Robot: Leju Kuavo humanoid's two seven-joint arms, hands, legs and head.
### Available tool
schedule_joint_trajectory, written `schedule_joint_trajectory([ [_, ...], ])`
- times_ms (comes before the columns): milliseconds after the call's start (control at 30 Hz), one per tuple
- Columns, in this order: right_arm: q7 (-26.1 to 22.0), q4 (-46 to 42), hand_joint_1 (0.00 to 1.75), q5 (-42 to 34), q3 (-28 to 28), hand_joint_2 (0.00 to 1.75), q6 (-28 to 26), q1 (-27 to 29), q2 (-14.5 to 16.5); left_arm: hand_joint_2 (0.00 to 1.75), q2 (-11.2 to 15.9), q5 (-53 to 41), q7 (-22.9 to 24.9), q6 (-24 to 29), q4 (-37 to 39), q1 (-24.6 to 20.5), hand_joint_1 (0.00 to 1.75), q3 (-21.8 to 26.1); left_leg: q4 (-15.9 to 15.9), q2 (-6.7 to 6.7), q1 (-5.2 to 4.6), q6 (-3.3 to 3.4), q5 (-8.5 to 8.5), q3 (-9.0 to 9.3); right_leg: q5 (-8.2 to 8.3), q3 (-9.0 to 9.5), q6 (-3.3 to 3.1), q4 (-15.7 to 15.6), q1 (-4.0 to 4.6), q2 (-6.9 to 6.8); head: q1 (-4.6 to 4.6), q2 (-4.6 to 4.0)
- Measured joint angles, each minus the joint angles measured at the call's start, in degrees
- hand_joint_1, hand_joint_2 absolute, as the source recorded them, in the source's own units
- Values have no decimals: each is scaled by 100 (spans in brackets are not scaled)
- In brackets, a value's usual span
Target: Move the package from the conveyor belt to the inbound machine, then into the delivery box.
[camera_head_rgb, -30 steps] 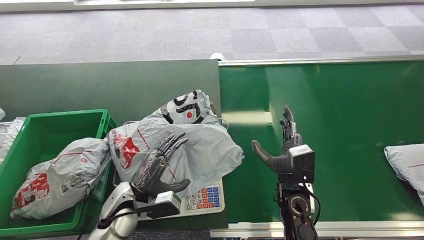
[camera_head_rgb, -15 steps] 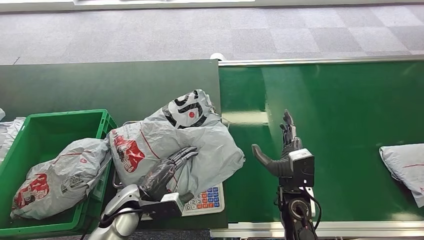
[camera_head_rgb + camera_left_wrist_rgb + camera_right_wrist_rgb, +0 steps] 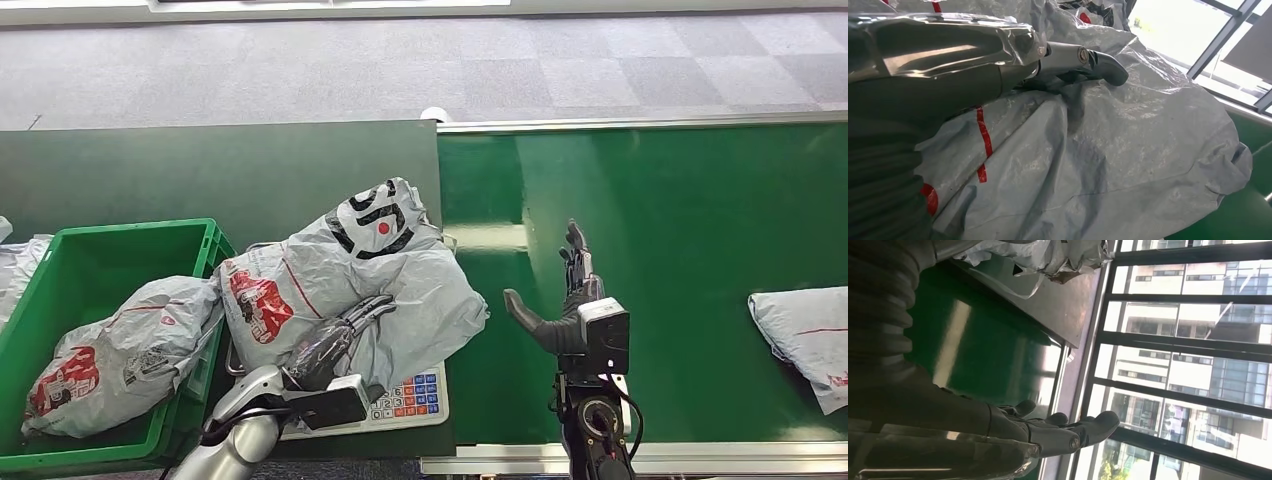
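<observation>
Pressing down now, my left hand point(image 3: 335, 345) lies flat on the big grey bag point(image 3: 350, 285); a second ago it was lifted up above the bag with its fingers spread, and it has come down since then; in the left wrist view the thumb point(image 3: 1083, 60) touches the plastic, but I cannot tell if the fingers have hold of it yet; the bag sits only partly on the scale point(image 3: 405, 398) on the dark counter point(image 3: 200, 175), just beside the green box point(image 3: 95, 265); another grey bag point(image 3: 120, 355) is already in that box; so I think weighing is not done yet and the next job is to grab the bag and pull it fully onto the scale; my right hand point(image 3: 560, 305) stands open over the green belt point(image 3: 680, 200), holding nothing, and it has stayed put; one more bag point(image 3: 805, 335) at the far right of the belt has slid a bit closer; the plastic looks slippery, so I must grip it well.
</observation>
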Motion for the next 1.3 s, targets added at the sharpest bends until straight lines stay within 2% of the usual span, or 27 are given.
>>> schedule_joint_trajectory([
  [33,0,0,0,-8,0,175,1,0,0,175,-1,7,-30,58,7,-2,150,1,0,0,0,0,0,2,0,2,0,0,0,0,0,0],
  [100,0,0,0,-32,0,175,3,5,0,175,-4,-8,-138,309,14,2,168,8,0,1,0,0,0,5,0,4,0,0,0,0,1,0],
  [267,-3,0,0,-131,-4,175,79,42,14,175,-72,-23,-472,1275,-48,63,175,109,0,0,0,0,0,5,0,4,0,0,0,0,0,0],
  [500,-7,0,0,-198,-4,175,140,33,30,175,-248,-120,-811,2677,-285,176,175,275,0,-2,0,0,0,-1,0,0,0,0,0,-1,0,0],
  [767,-19,31,0,-256,-4,175,167,-55,31,175,-345,-11,-1058,3490,-497,285,175,305,0,-2,0,0,0,-1,0,1,0,0,0,-1,-1,0],
  [900,-24,40,0,-280,-4,175,167,-67,31,0,-405,61,-1215,3998,-576,318,175,339,0,-2,0,0,0,-1,0,0,0,0,0,-1,-1,0],
  [1100,-30,77,0,-340,4,175,155,-97,44,0,-466,400,-1546,4741,-651,331,175,346,0,-2,0,0,0,-2,0,0,0,0,0,-1,-1,0],
  [1300,-94,168,0,-436,43,175,74,-148,46,0,-588,523,-1819,4925,-1033,383,175,457,0,-2,0,0,0,-2,0,0,0,0,0,0,0,0],
])
